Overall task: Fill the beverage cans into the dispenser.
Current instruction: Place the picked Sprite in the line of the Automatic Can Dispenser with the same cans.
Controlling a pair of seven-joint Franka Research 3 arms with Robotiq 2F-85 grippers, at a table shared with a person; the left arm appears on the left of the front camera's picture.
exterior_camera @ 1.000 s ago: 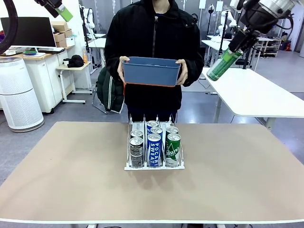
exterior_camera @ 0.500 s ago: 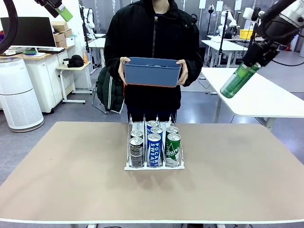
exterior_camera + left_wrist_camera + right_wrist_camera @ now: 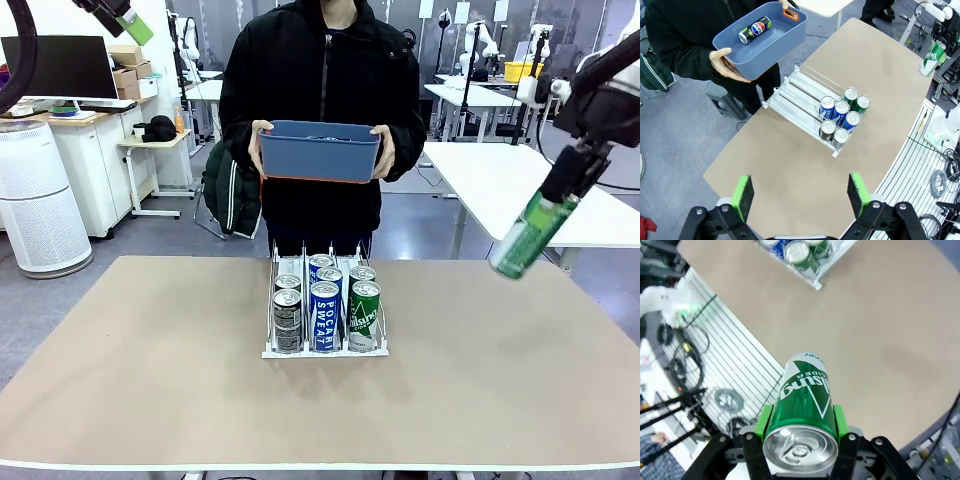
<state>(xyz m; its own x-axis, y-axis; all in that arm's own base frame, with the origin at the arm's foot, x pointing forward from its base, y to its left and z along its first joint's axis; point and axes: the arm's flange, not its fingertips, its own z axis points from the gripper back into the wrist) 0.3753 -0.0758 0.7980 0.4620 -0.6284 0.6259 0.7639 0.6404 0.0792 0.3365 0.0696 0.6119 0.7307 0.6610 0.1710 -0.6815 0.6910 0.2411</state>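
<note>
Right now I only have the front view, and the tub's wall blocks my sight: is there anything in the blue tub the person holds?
Observer: Yes. The left wrist view looks down into the blue tub, and one dark can lies on its side in it.
Operator: Is the left gripper carrying anything?
Observer: No. The left gripper has its fingers spread wide with nothing between them.
Operator: How does the right one hold the green can?
Observer: The right gripper clamps the green can between its green pads, close to the can's silver top end.
</note>
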